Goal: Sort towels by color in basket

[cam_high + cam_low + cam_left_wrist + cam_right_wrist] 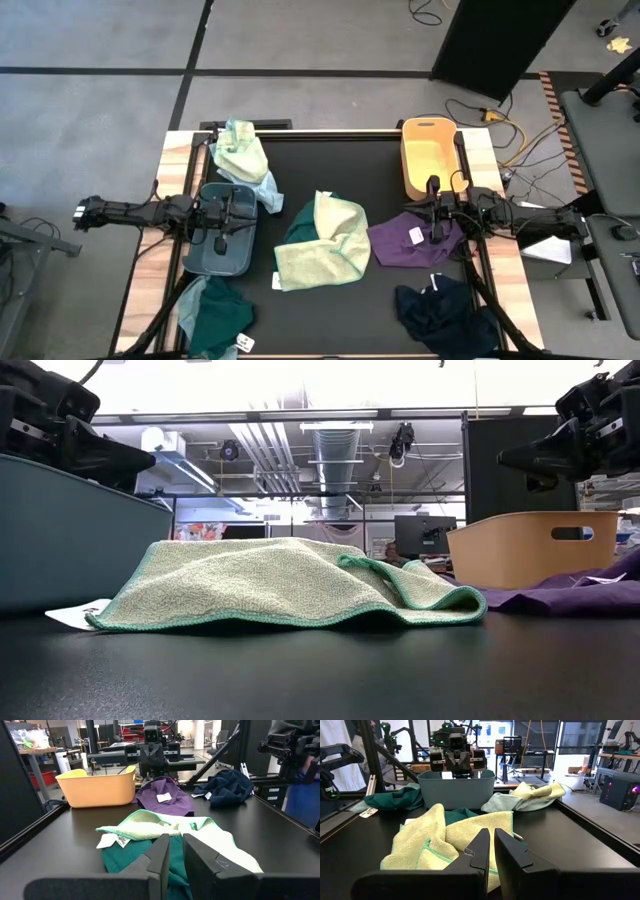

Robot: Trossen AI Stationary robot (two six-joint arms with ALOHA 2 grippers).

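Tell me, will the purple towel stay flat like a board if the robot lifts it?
Probably not. The purple towel lies rumpled in soft folds, so it would likely droop from wherever it is pinched. It looks thin and light, so a push would probably bunch it up rather than slide it whole. Its white tag would dangle.

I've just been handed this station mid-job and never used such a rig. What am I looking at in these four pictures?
Two robot arms work at a black table. One picture looks straight down, one sits at tabletop level, and one looks out from each wrist.

The left tool hangs over a grey-blue basket; the right tool hangs beside a yellow basket, over a purple towel. Both are shut and hold nothing.

A pale yellow-green towel lies mid-table, over a dark teal one. Another teal towel and a navy towel lie at the near corners, and a light bundle at the far left.
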